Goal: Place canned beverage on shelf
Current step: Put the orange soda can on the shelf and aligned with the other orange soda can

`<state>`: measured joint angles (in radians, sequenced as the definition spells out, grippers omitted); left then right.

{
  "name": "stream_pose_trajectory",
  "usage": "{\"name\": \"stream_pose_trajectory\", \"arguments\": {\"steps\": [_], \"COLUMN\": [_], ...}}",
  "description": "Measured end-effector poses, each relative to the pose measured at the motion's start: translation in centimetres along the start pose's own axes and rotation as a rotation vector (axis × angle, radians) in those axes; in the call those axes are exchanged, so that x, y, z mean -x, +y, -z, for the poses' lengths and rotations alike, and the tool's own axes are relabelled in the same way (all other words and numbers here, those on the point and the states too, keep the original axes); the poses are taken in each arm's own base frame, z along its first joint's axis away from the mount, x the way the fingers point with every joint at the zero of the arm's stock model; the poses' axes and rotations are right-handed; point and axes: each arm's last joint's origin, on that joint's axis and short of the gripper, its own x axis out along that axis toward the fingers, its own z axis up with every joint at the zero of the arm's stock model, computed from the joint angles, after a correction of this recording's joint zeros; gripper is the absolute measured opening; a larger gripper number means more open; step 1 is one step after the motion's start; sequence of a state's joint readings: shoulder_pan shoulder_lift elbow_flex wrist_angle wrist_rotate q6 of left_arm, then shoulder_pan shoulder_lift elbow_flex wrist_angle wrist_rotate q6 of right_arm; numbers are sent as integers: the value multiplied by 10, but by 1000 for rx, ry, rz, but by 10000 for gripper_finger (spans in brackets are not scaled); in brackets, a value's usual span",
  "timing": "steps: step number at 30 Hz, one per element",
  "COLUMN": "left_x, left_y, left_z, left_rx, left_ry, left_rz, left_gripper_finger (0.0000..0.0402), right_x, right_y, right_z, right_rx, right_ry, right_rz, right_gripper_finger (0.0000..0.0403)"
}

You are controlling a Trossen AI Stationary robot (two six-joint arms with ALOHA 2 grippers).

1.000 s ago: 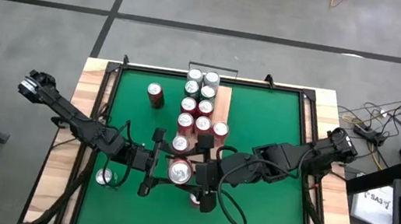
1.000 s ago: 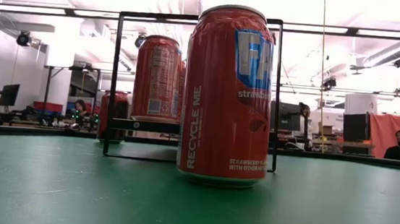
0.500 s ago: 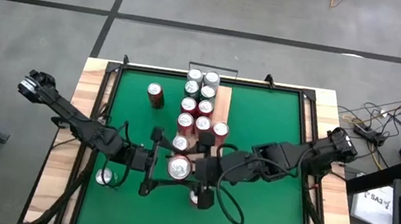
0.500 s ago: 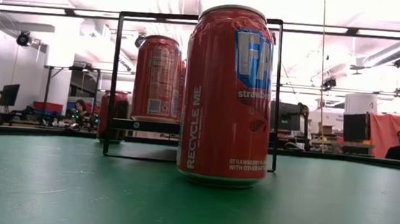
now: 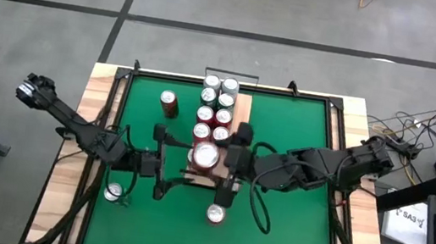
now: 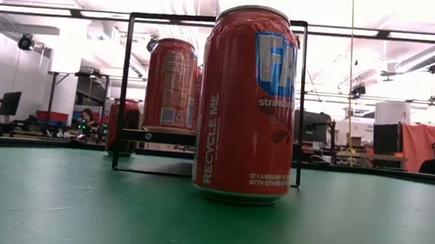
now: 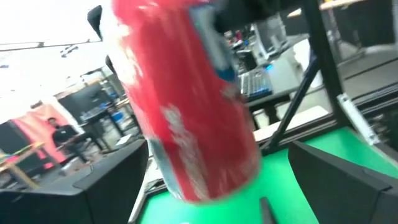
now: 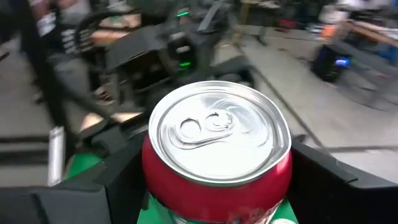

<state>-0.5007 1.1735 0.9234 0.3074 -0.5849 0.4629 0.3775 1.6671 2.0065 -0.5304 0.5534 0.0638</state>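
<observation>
Fingers (image 8: 339,186) of the right gripper (image 5: 217,158) close on either side of a red can (image 5: 205,156), their dark pads against its wall and its silver pull-tab lid facing the wrist camera. From above, this held can shows over the near end of the shelf (image 5: 243,108); whether it rests on the board cannot be told. The left gripper (image 5: 169,166) stands just left of the same can, its fingers (image 7: 336,180) spread wide and apart from the can wall.

Green mat (image 5: 289,226): flat, matte, bordered by a pale wooden table edge (image 5: 100,97). The widest open ground is the right half of the mat and the near right corner; the left half is crossed by the left arm.

Shelf: long pale wood-grain board running from the far edge toward the middle of the mat, with a thin black metal rail (image 6: 123,90) at its near end. Shelved cans (image 5: 217,100) stand upright in two close rows, red and dark green, silver tops up; a bare strip of board lies on their right.

Loose cans, all smooth red or green cylinders: one upright (image 5: 168,102) on the mat left of the shelf, one (image 5: 214,215) near of both grippers, one (image 5: 113,193) at the mat's near left edge.
</observation>
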Motion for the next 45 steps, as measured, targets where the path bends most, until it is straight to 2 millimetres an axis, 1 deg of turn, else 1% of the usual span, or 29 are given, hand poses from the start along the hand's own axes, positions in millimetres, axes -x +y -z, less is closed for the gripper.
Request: {"name": "stream_pose_trajectory", "arguments": {"steps": [4,7,11,15,17,20,26,34,41,45], "left_x": [10,18,27,37,42,49,64,83,96,98], "left_y": [10,17,27,37,41,43,46,46,56,57], "left_z": [-1,-3,-6,-6,-5,-1,17,44,43,46], "left_rx": [-38,-53,-65,-80,-75,-69,-38,-13,33,6], "left_ry": [45,66,63,117,124,120,91,45,-27,-28], "left_rz": [-36,-58,-76,-166,-184,-184,-200,-225,-265,-259], "left_gripper_finger": [370,370,370,370,370,370,370,370,370,370], "right_x": [10,13,13,10,6,1,-9,-18,-23,-27], "right_y": [-9,-14,-16,-16,-15,-12,-10,-7,-6,-4], "right_z": [-2,3,16,29,39,55,83,114,135,147], "right_rx": [-75,-132,-197,-265,-292,-330,-437,-538,-588,-595], "right_ry": [10,50,111,142,149,158,136,101,60,54], "right_rz": [122,199,289,357,393,444,548,622,671,667], "right_gripper_finger": [290,290,290,292,296,297,297,298,298,299]}}
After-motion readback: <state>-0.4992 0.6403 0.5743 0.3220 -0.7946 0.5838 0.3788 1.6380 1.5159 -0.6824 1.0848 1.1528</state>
